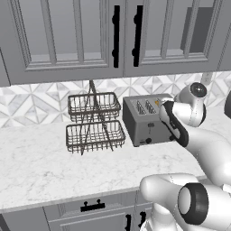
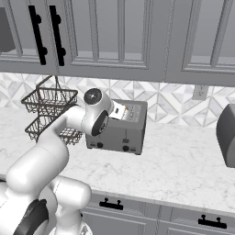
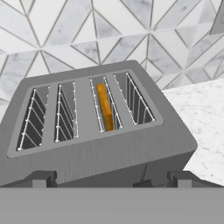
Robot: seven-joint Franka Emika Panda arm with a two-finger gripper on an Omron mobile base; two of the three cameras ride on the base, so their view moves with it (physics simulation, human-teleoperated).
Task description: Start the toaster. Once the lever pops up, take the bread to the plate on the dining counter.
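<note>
Wire basket rack (image 1: 94,122) stands at the left on the marble counter (image 1: 40,167); right of it sits the toaster (image 1: 145,118), the bread (image 3: 105,107) sunk in a slot. Poised just above, the gripper (image 3: 109,179) hangs spread wide, empty, likely lining up for the lever.

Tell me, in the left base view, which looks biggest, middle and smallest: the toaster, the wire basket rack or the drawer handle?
1. wire basket rack, the largest as it looks here
2. toaster, a bit smaller, standing beside the rack
3. drawer handle, clearly the smallest, though it sits nearer the camera
</note>
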